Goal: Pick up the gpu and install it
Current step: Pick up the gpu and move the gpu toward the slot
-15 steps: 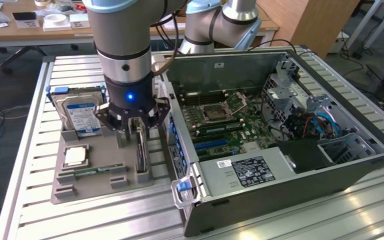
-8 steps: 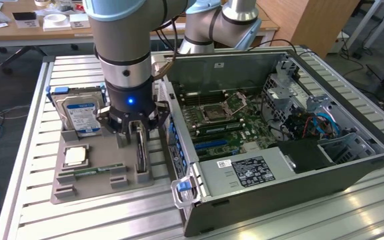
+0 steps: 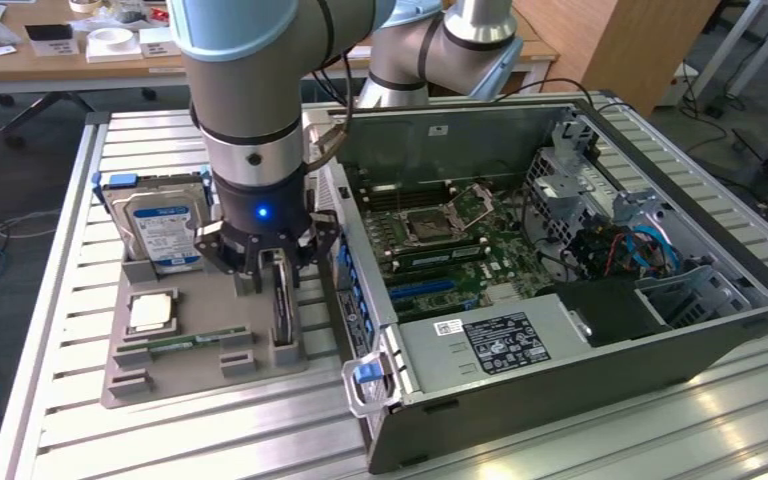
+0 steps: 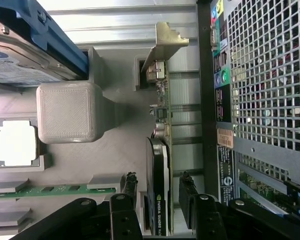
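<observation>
The gpu (image 4: 157,160) stands on edge in a slot of the grey holder tray (image 4: 90,165). It is a dark green board with a black cooler, and its silvery bracket (image 4: 162,42) is at the far end. My gripper (image 4: 158,192) is open and straddles the card, one finger (image 4: 131,192) on each side with small gaps to it. In the exterior view the gripper (image 3: 272,268) hangs low over the gpu (image 3: 283,320), just beside the open computer case (image 3: 704,330).
On the tray (image 3: 204,385) sit a hard drive (image 3: 160,228) with a blue-white label, a CPU (image 3: 152,312) and a memory stick (image 3: 187,342). The motherboard (image 3: 464,250) lies exposed in the case, with blue slots (image 3: 424,290). The case wall stands close beside the gripper.
</observation>
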`<act>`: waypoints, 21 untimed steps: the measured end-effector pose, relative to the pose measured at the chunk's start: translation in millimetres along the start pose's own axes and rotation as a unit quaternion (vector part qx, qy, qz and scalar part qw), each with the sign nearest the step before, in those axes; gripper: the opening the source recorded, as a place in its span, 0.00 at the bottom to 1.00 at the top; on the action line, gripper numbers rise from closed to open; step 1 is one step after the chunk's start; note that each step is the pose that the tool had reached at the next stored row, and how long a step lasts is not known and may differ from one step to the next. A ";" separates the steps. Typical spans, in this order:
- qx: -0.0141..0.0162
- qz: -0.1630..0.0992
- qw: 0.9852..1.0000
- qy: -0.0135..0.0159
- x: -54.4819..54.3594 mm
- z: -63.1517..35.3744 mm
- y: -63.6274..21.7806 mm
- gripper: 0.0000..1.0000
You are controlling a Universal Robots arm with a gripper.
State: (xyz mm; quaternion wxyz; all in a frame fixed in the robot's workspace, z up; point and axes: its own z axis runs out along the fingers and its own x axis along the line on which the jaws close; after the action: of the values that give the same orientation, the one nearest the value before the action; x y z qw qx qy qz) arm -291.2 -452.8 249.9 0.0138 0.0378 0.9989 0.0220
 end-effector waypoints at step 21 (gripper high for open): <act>0.000 0.000 1.000 0.000 -1.7 13.8 -0.4 0.47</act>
State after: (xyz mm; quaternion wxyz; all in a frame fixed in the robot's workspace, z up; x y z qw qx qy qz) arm -289.1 -452.8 236.1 0.0137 0.0378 0.9989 0.0220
